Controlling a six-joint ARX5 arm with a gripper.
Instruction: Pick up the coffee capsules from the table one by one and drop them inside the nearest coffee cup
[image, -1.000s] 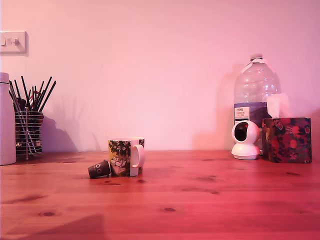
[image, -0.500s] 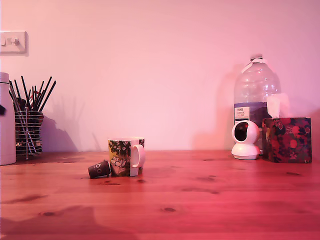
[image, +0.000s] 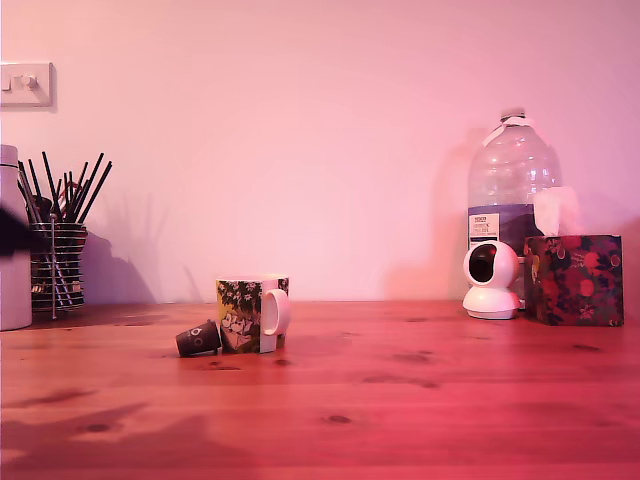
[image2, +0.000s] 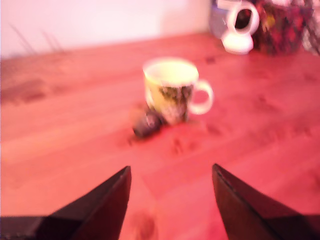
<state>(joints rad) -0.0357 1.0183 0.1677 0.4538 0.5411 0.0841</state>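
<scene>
A dark grey-brown coffee capsule (image: 198, 338) lies on its side on the wooden table (image: 400, 400), touching the leafy-print coffee cup (image: 250, 314) on the exterior view's left. The cup's white handle faces the exterior view's right. In the blurred wrist view my gripper (image2: 171, 167) is open, with nothing between its two dark fingers (image2: 107, 200). It hangs above the bare planks, well short of the capsule (image2: 146, 125) and the cup (image2: 171, 90). In the exterior view only a dark blur of the arm (image: 10, 232) shows at the left edge.
A tall white cylinder (image: 12, 290) and a wire holder of black straws (image: 58, 260) stand at the back on the exterior view's left. A water bottle (image: 510, 190), a small white camera (image: 491, 280) and a floral tissue box (image: 574, 278) stand at the back right.
A dark blur of the arm has come into the exterior view at its left edge, and its shadow has spread over the table's front. Cup and capsule have not moved.
</scene>
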